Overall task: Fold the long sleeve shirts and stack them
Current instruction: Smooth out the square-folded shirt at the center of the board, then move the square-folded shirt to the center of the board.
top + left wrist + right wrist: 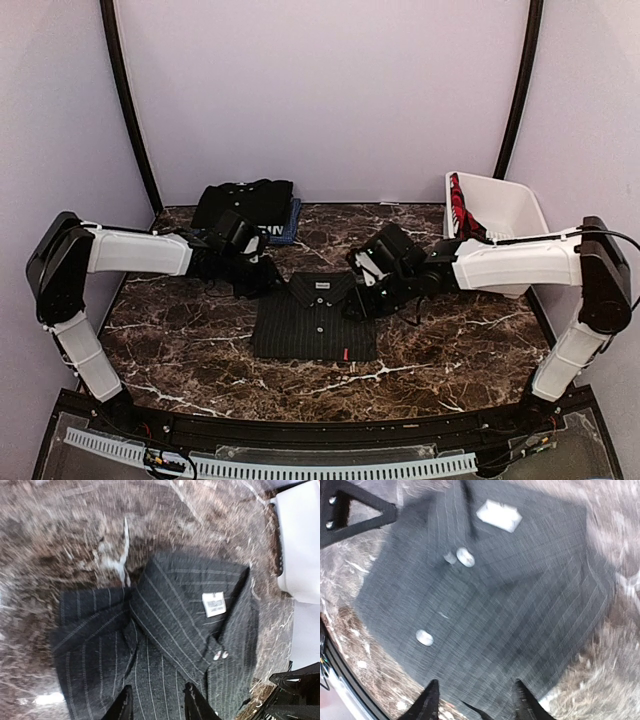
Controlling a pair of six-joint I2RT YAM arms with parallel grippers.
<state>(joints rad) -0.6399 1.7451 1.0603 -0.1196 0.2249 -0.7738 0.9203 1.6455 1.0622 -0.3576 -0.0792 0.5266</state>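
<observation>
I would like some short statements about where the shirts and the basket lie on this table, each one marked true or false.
1. The striped shirt lies folded near the middle of the table. True.
2. The white basket stands at the far left corner. False: it stands at the far right.
3. A black shirt lies on top of a blue shirt at the far left. True.
4. The basket is empty. False: a red and black cloth is in it.
5. The striped shirt's collar points toward the arms' bases. False: it points toward the far wall.
</observation>
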